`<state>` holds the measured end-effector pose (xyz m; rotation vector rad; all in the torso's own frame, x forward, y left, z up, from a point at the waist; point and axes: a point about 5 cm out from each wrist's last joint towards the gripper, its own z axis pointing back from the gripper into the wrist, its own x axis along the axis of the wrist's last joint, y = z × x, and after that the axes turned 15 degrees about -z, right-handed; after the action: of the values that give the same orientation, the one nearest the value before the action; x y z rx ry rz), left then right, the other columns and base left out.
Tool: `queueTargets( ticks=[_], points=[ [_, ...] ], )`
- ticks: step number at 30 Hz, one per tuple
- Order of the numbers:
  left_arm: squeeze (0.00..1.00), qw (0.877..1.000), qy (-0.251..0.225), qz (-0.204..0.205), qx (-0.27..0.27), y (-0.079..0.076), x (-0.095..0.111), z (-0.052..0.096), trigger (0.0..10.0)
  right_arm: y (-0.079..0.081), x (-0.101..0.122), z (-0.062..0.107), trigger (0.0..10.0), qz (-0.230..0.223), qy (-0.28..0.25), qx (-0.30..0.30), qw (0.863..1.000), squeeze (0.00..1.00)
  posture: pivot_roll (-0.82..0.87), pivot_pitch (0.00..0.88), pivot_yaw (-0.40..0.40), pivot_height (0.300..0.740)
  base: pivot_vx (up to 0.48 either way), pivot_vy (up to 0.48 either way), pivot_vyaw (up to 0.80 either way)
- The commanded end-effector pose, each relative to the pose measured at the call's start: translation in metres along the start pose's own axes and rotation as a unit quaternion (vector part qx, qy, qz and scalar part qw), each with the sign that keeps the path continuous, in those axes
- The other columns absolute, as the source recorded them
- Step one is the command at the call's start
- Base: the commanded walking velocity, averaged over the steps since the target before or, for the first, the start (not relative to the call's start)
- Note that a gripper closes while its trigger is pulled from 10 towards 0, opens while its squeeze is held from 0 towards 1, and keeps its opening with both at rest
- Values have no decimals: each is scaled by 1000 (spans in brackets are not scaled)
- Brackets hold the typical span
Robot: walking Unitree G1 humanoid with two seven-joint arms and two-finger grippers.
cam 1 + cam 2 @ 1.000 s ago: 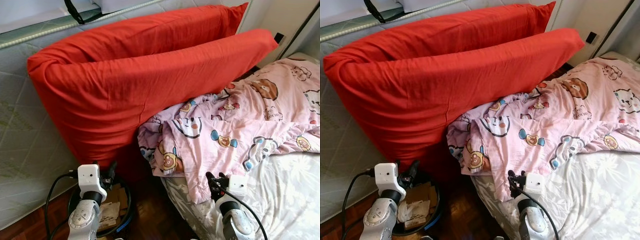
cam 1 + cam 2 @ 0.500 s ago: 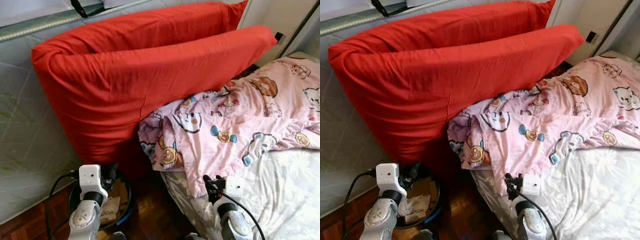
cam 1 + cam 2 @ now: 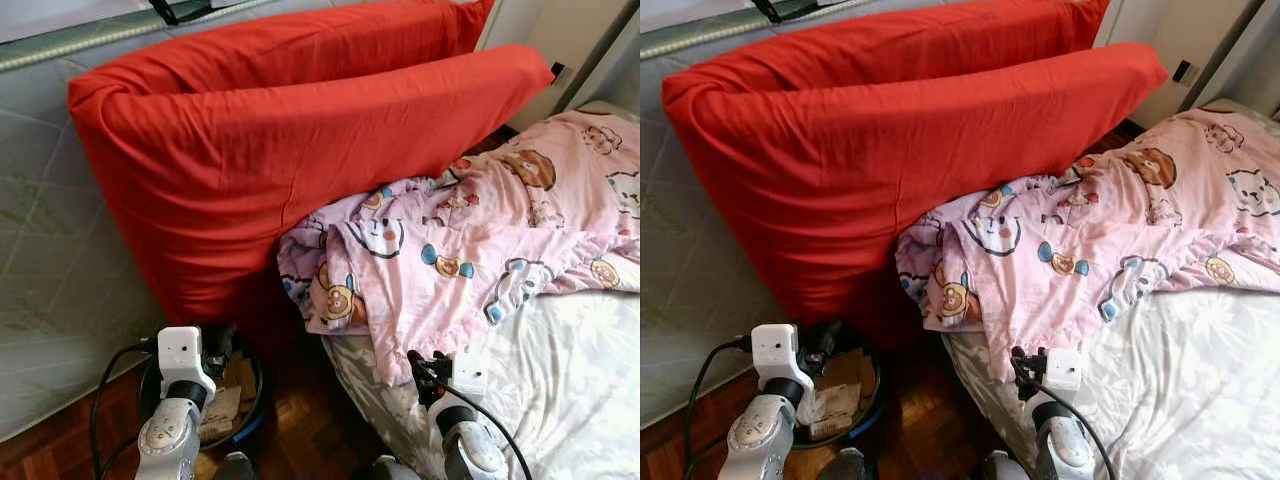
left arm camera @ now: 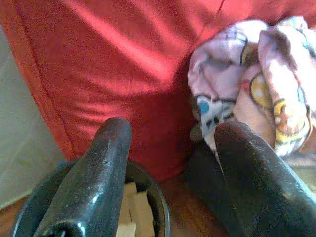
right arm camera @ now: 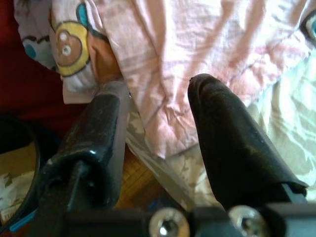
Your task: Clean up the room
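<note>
**Both grippers open and empty at the near corner of the bed**

One big red cushion [image 3: 290, 150], folded double, stands on edge at the far left, leaning on a pale quilted mattress [image 3: 50, 280] propped upright at the left. A pink cartoon-print blanket [image 3: 470, 250] lies crumpled on the bed, bunched at the corner where it touches the red cushion; one flap lies on the sheet near the bed's near-left edge. Right of that, a white floral sheet [image 3: 580, 370] shows bare.

L gripper [image 4: 170, 148] sits low at the near left, above a round black bin [image 3: 872, 395] on the wooden floor [image 3: 310, 430]. Its fingers [image 4: 98, 168] are spread wide w/ nothing between them; past them are the red cushion and the blanket's bunched corner. Bin holds what looks like cardboard and paper scraps [image 3: 835, 400], though it's partly hidden by the arm.

R gripper [image 5: 158, 128] is near the bed's near-left edge, just below the blanket flap. Fingers [image 5: 232, 143] apart, empty; the pink hem lies just beyond the tips, not touching as far as the wrist view shows. Bed edge and a strip of floor sit under it.

A black cable [image 3: 105, 390] loops by the L arm.
</note>
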<state>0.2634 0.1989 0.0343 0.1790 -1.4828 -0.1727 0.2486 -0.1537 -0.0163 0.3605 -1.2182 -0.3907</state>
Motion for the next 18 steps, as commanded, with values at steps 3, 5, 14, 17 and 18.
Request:
queueTargets(
  ticks=[3,5,14,17,18],
  points=[
    [0,1000,10,9,0,-2,-3,4,10000,-5,-8,4,10000,-4,12,-8,1000,0,64,216,-54,656,0,0,0],
    [0,1000,9,9,0,-2,-3,5,10000,-6,-8,4,10000,-4,14,-9,1000,0,64,218,-54,656,0,0,0],
    [0,1000,12,10,-2,-4,-2,6,10000,-6,-11,5,10000,-7,22,-7,1000,0,66,223,-52,637,0,0,0],
    [0,1000,13,10,-3,-4,-2,6,10000,-6,-12,5,10000,-7,23,-9,1000,0,65,223,-51,637,0,0,0],
    [0,1000,13,10,-4,-4,-2,6,10000,-7,-12,5,10000,-6,24,-10,1000,0,67,223,-50,637,0,0,0]
  ],
)
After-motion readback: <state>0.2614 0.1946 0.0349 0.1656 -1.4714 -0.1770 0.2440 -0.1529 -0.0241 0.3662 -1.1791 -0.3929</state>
